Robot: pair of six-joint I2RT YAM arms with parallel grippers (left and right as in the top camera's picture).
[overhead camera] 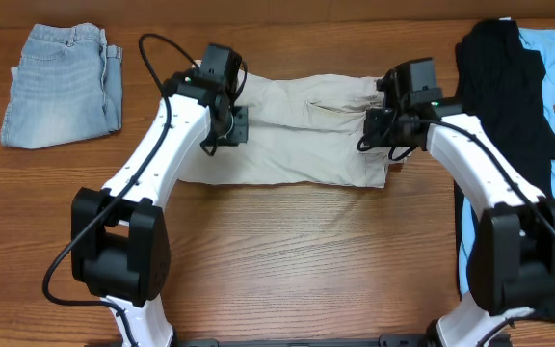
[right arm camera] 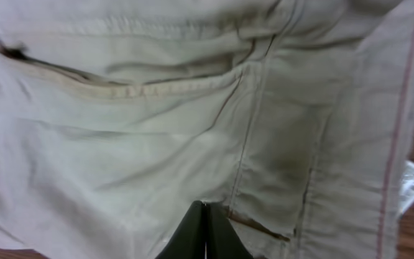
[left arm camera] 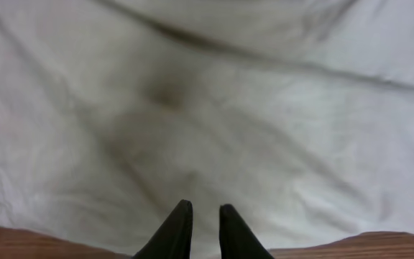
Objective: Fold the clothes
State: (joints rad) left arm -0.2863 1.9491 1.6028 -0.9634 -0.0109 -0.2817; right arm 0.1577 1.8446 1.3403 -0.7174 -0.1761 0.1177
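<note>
We have the jeans [overhead camera: 58, 87] folded, the beige trousers [overhead camera: 306, 145] mid-fold beneath our left gripper [left arm camera: 205, 208], slightly apart, and right gripper [right arm camera: 205, 208], pressed together, and the dark clothes [overhead camera: 504, 87] unfolded.

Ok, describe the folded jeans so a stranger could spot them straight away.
Start at the wooden table and look to its top-left corner in the overhead view. The jeans lie there folded and alone, faded blue denim, unlike the beige trousers in the middle or the black pile on the right.
</note>
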